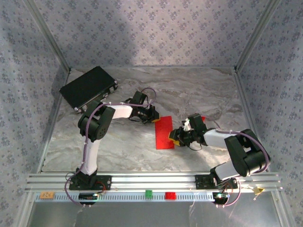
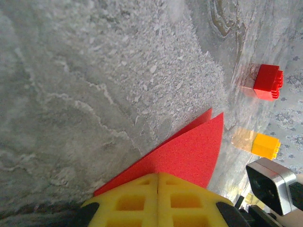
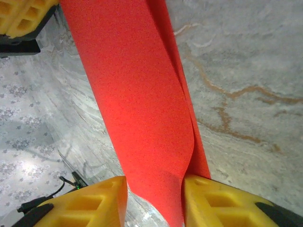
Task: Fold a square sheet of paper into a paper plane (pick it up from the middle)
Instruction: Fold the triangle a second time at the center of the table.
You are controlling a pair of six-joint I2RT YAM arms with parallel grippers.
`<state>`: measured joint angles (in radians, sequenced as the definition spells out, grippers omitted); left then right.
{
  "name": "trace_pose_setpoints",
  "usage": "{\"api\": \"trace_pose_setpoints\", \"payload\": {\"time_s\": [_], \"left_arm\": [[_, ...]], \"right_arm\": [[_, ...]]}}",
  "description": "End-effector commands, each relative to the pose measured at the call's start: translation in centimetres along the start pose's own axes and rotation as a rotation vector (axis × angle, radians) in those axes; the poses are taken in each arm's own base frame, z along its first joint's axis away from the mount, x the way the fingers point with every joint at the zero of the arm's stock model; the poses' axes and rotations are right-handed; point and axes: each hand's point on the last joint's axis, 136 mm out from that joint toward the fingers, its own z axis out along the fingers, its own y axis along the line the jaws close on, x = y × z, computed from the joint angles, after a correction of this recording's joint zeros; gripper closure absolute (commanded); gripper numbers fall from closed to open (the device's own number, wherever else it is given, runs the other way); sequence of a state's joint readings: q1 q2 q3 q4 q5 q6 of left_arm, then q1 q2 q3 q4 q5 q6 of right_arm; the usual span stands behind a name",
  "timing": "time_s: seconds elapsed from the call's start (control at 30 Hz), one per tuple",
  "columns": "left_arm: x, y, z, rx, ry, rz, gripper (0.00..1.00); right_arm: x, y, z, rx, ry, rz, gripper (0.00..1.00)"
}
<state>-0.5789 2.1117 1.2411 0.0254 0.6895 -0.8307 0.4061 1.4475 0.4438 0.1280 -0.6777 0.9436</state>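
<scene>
Top external view: one sheet of thin bright red paper (image 1: 164,132), matte and doubled over into a narrow oblong, sits at the middle of the grey marbled table (image 1: 118,142), between the two arms. Left wrist view: the left claw (image 2: 157,176) has its two yellow grid-moulded pads (image 2: 128,201) clenched flat together on a pointed, two-layered corner of the paper. Right wrist view: the right claw (image 3: 155,184) is part open around the paper's rounded, uncreased fold, with one yellow pad on each side. One flat black rectangular box (image 1: 89,87) lies at the far left. Two small chunky blocks, a red block (image 2: 267,81) and a yellow block (image 2: 265,145), stand near the patterned wall (image 1: 142,33).
</scene>
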Motion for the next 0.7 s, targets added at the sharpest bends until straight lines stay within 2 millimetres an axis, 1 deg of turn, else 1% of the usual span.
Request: {"api": "trace_pose_setpoints", "payload": {"time_s": [0.0,0.07,0.23,0.33,0.47,0.67], "left_arm": [[0.3,0.7,0.1,-0.034,0.008,-0.014,0.95],[0.3,0.7,0.1,-0.036,0.005,-0.015,0.95],[0.3,0.6,0.0,-0.033,0.006,-0.013,0.96],[0.3,0.5,0.1,-0.028,0.005,-0.015,0.96],[0.3,0.5,0.0,-0.026,0.003,-0.014,0.96],[0.3,0.4,-0.2,-0.027,0.0,-0.015,0.96]], "right_arm": [[1.0,-0.7,-0.2,0.04,0.018,0.023,0.68],[1.0,-0.7,-0.3,0.033,0.012,0.011,0.73],[0.7,0.5,-0.6,-0.023,-0.019,-0.031,0.73],[0.9,0.2,-0.3,-0.02,-0.002,-0.023,0.73],[1.1,-0.5,0.2,-0.003,0.012,-0.003,0.82],[0.7,-0.4,0.1,0.003,-0.006,0.0,0.85]]}}
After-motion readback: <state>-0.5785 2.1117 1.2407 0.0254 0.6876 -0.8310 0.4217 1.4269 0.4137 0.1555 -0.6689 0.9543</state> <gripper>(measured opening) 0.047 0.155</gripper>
